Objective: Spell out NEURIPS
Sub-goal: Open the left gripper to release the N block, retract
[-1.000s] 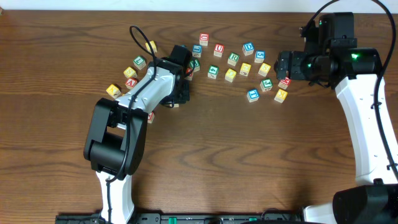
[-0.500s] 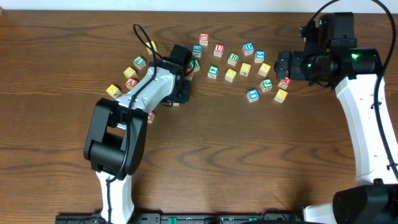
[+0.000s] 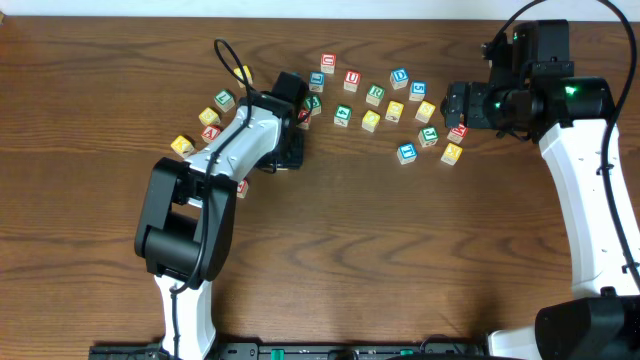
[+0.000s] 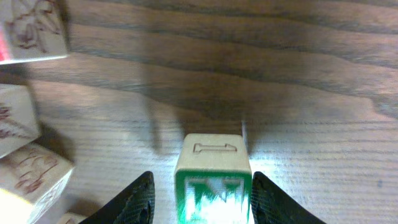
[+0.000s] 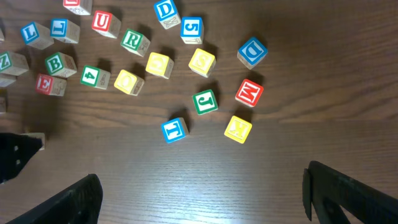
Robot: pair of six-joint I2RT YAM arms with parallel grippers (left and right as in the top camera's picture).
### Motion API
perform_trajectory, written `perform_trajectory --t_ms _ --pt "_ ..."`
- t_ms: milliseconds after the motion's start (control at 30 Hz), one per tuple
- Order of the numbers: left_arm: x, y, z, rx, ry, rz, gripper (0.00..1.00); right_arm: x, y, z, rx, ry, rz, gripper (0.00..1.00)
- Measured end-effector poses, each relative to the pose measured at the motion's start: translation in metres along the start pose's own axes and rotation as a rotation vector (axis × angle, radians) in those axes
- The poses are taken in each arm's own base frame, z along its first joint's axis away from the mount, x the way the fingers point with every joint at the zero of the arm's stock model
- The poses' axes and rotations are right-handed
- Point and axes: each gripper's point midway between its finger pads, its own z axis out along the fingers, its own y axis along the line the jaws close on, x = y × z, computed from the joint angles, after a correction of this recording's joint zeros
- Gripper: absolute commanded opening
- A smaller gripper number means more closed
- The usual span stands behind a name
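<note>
Jaws of left gripper (image 4: pixel 202 179) stand spread around green N cube (image 4: pixel 213 155); right gripper (image 5: pixel 200 177) gapes wide.

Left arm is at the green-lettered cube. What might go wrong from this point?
1. The left gripper closely flanks the green-lettered cube; pulling away could drag or twist it.
2. Close beside it lie other cubes, so a sideways move may knock them.
3. The red U and green R sit crowded among neighbours; grabbing either may scatter those.

N cube (image 4: pixel 213 186) green, U cube (image 5: pixel 106 23) red, R cube (image 5: pixel 132 40) green, table (image 3: pixel 400 250) dk-brown woodgrain
</note>
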Motion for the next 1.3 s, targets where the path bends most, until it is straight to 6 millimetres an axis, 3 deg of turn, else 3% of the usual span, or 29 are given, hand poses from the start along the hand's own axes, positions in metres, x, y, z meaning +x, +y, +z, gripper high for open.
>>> perform_trajectory --t_ms 200,500,700,867,1100,1300 --pt "-0.019 0.002 -0.035 0.014 -0.045 -0.015 0.49 0.0 0.0 0.0 0.0 0.0 0.0 0.99" --pt "-0.021 0.012 -0.144 0.074 -0.227 -0.035 0.49 0.0 0.0 0.0 0.0 0.0 0.0 0.99" --pt "-0.015 0.033 -0.192 0.094 -0.318 -0.076 0.49 0.0 0.0 0.0 0.0 0.0 0.0 0.99" --pt "-0.008 0.054 -0.204 0.082 -0.325 -0.12 0.49 0.0 0.0 0.0 0.0 0.0 0.0 0.99" --pt "-0.008 0.078 -0.203 0.06 -0.313 -0.18 0.49 0.0 0.0 0.0 0.0 0.0 0.0 0.99" --pt "-0.004 0.084 -0.201 0.048 -0.291 -0.189 0.49 0.0 0.0 0.0 0.0 -0.001 0.0 0.99"
